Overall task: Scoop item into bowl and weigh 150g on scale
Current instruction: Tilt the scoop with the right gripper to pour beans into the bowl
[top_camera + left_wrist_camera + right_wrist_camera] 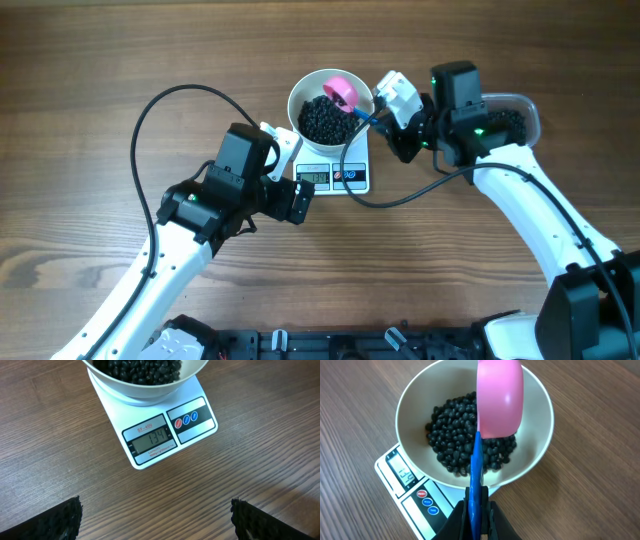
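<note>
Ahead of the left hand [157, 521], the bowl [145, 392] runs off the top edge of the left wrist view. Only its lower wall and a strip of beans [145, 370] show, and it hides the far half of the scale [111, 410]. That hand's fingertips [65, 520] are clipped by the bottom corners.

Beyond the right hand [479, 520], itself cut off at the bottom edge, the scoop [500, 397] turns its underside to the camera, so its contents cannot be told. Its far rim is lost at the top edge. The bowl covers most of the scale there, and the display [406, 474] lies slantwise, its digits hard to make out.

Overhead, those digits are too small to read, and the tub [525, 110] behind the right hand is mostly hidden under the right arm [455, 95].
</note>
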Robot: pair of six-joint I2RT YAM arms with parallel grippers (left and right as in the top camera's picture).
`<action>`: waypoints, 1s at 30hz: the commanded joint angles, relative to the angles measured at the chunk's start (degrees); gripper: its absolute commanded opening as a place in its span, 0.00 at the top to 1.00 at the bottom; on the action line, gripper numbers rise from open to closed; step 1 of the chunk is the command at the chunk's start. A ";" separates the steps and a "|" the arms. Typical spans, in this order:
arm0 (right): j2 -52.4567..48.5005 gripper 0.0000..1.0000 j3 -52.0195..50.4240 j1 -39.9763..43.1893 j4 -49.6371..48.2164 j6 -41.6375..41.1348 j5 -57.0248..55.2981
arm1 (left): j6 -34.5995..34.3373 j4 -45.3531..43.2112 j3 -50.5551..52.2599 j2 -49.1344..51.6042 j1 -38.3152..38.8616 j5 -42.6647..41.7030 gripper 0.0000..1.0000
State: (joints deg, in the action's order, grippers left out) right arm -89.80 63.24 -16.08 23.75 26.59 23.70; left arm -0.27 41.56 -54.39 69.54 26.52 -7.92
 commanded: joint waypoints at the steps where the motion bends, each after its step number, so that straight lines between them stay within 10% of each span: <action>1: -0.74 0.96 -0.26 -1.81 -0.13 1.97 -3.26 | -0.15 -0.15 -1.07 0.24 0.26 0.50 0.00; 30: 1.01 0.96 -0.24 -3.04 -2.36 -2.97 -5.03 | -0.17 -0.15 -1.07 0.24 0.26 0.48 0.00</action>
State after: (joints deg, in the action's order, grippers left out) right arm -89.80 63.24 -18.83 22.15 26.83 17.72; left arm -0.27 41.56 -54.39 69.54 26.52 -7.92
